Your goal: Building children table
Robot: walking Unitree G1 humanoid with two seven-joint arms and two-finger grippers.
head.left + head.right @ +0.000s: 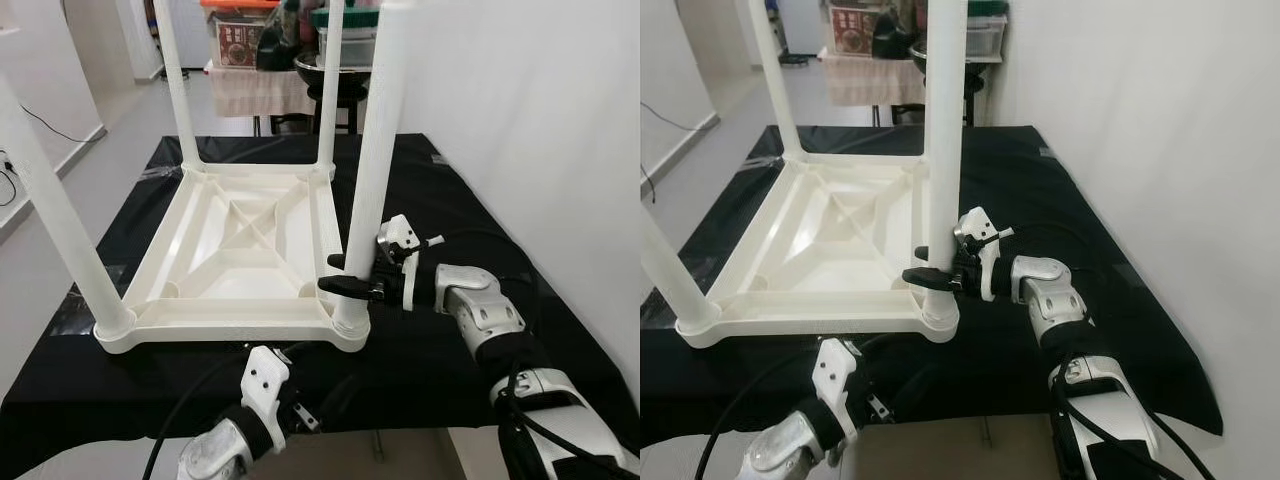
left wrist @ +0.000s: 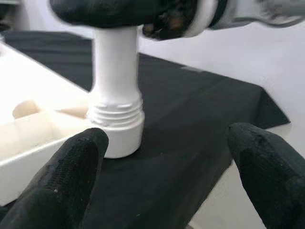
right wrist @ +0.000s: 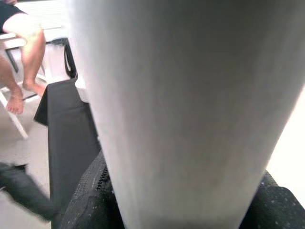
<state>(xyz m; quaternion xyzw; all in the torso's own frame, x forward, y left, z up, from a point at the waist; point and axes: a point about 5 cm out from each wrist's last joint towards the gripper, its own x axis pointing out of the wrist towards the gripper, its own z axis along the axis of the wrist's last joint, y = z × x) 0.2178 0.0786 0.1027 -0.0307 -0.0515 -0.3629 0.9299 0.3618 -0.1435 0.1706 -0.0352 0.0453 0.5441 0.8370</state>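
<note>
In the left eye view the white plastic tabletop (image 1: 235, 255) lies upside down on a black cloth (image 1: 440, 200), with a leg standing in each corner socket: two far legs at about 11 and 12 o'clock, a near left leg (image 1: 55, 215) at 9 o'clock, and the near right leg (image 1: 375, 150) just right of centre. The right gripper (image 1: 345, 274) reaches in from 4 o'clock and is clamped round that near right leg low down, just above its socket. The left gripper (image 1: 290, 392) hangs at 6 o'clock below the tabletop's near edge, apart from it. At 12 o'clock, beyond the cloth, clear storage bins (image 1: 240, 30) stand stacked; their contents are too blurred to name. The right eye view gives the same layout, the gripped leg at centre. In the left wrist view the left gripper's fingers (image 2: 71, 176) stand wide apart with nothing between them, aimed at the threaded foot of that leg (image 2: 116, 112), whose ridges still show above the socket collar. In the right wrist view the leg sits pressed between the two black fingers (image 3: 88, 202); a person's bare foot (image 3: 14, 102) is at 9 o'clock. Judged so, the last leg is being screwed home; the next move calls for turning it until the threads vanish.
</note>
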